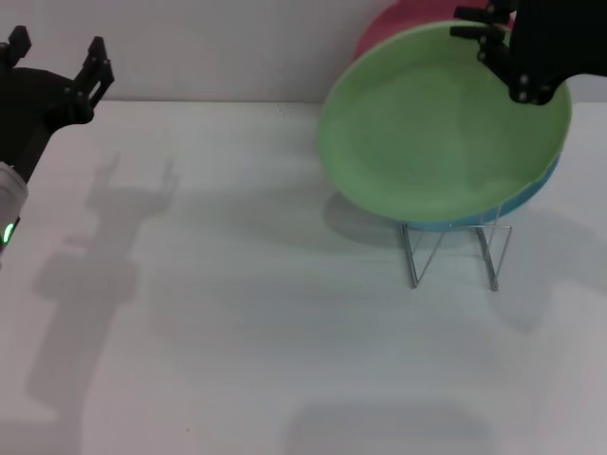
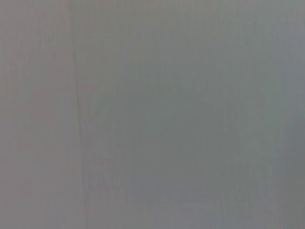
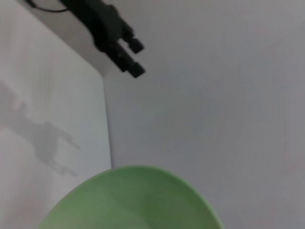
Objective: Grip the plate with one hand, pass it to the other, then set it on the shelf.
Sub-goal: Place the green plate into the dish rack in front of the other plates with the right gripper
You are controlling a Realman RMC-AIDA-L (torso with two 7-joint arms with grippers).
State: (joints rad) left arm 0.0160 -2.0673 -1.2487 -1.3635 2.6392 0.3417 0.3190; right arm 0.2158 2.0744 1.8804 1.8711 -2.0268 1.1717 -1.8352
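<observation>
The light-green plate [image 1: 436, 123] stands tilted at the back right, leaning over the wire shelf [image 1: 453, 254]. My right gripper [image 1: 507, 47] is at the plate's upper right rim and is shut on it. The plate's rim also shows in the right wrist view [image 3: 133, 200]. My left gripper [image 1: 55, 55] is open and empty at the far left, raised above the table, with a green light [image 1: 8, 232] on its arm. It shows far off in the right wrist view [image 3: 125, 51]. The left wrist view shows only a plain grey surface.
A turquoise-blue plate [image 1: 533, 192] sits in the wire shelf just behind the green one. A pink plate [image 1: 394, 24] stands behind both, by the wall. The white table [image 1: 237, 332] spreads to the left and front.
</observation>
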